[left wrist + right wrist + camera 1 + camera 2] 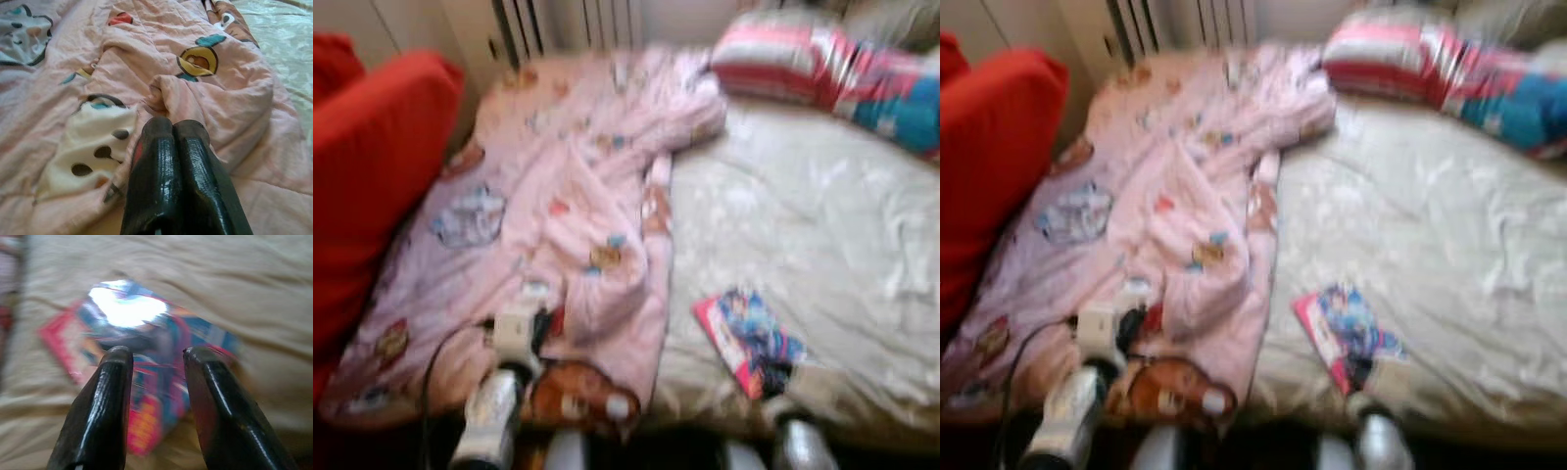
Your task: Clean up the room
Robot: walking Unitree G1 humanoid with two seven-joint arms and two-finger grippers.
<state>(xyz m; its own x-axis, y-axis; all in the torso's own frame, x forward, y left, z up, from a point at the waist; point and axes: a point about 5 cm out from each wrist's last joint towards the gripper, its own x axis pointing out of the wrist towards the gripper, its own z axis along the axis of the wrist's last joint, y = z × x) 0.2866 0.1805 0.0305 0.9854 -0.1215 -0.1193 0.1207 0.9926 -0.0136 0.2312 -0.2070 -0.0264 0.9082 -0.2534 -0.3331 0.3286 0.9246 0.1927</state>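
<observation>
Left claw (pixel 173 128): closed, tips pressed into pink quilt (pixel 568 196) on bed (pixel 803 206); soft, bulky, I'd pinch a fold. Right claw (pixel 156 357): open over book (pixel 749 338) on sheet; thin, light, glossy; I'd take its edge.

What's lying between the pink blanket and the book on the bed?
Just bare cream sheet, wrinkled, as both eye views show. The book lies on it, right of the pink blanket; the right claw is open over the book.
</observation>
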